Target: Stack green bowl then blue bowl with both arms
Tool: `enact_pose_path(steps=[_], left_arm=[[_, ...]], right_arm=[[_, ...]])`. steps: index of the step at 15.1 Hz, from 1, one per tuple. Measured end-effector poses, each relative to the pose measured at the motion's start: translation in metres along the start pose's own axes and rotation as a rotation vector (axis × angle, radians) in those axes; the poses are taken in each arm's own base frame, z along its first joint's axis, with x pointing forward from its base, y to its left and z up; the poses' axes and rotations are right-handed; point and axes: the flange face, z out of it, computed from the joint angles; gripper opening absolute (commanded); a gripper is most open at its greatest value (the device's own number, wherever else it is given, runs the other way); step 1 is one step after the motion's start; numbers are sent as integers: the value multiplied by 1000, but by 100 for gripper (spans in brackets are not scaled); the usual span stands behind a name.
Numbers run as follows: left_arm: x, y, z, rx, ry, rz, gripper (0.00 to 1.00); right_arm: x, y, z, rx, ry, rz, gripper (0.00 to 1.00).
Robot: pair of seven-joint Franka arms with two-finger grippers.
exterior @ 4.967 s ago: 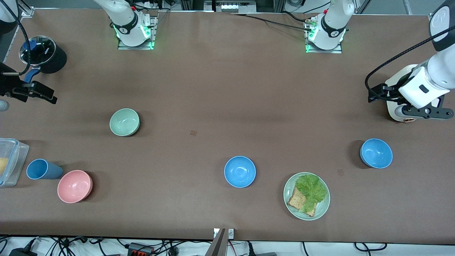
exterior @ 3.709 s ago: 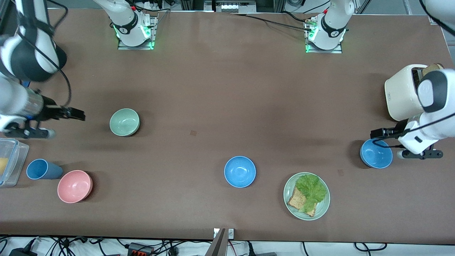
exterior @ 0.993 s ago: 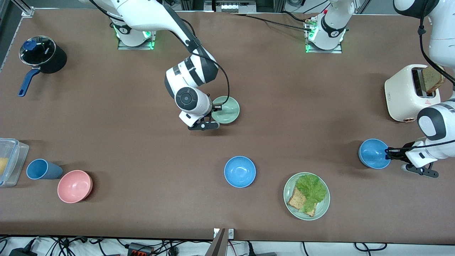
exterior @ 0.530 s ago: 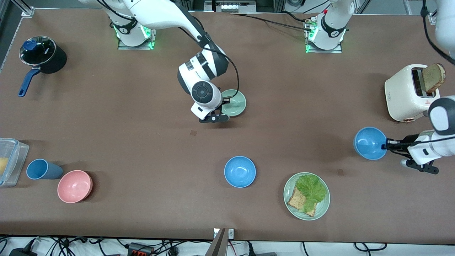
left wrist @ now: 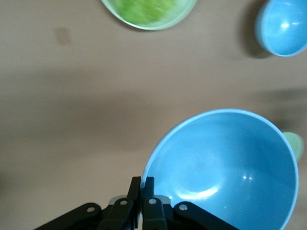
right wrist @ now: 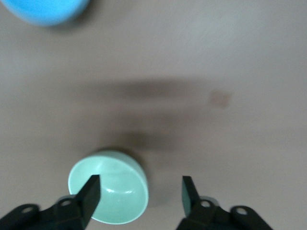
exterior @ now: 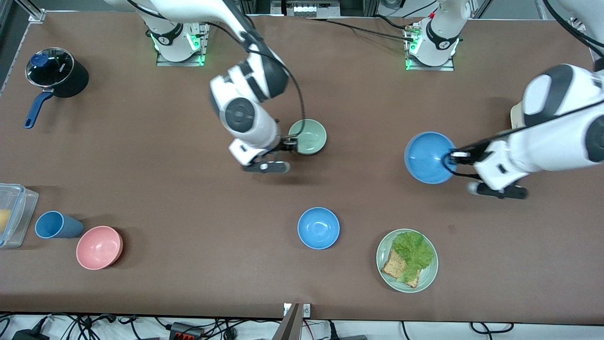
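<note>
Now your left gripper pinches the blue bowl by its rim, centre-right of frame; the right gripper is spread, green bowl on the table. Light, stiff, slick: grip rims.

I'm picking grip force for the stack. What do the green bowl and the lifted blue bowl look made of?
The small pale sage-green bowl looks like matte moulded plastic or melamine: even colour, only faint glints. The small bright-blue bowl, pinched at its rim by the left claw, looks the same, thin-walled with soft highlights; glazed ceramic can't be ruled out. The right claw stands open beside the green bowl.
</note>
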Motion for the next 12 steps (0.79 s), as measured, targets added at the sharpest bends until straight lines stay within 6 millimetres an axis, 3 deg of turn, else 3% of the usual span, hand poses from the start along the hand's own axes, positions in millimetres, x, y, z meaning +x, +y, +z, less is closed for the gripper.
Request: enact_pose_path(steps=[3, 5, 7, 9, 12], left_arm=[[-10, 57, 14, -6, -25, -20, 1], [-17, 104, 31, 0, -30, -35, 1], [-24, 162, 57, -12, -7, -73, 1], [-31, 207, 94, -7, 9, -91, 1], [-41, 248, 154, 68, 19, -32, 2]], right_arm=[[34, 57, -89, -47, 67, 73, 100], [50, 89, -125, -71, 102, 111, 100], [65, 122, -148, -89, 133, 138, 100], [76, 148, -165, -97, 163, 164, 100], [86, 179, -186, -69, 180, 200, 100]])
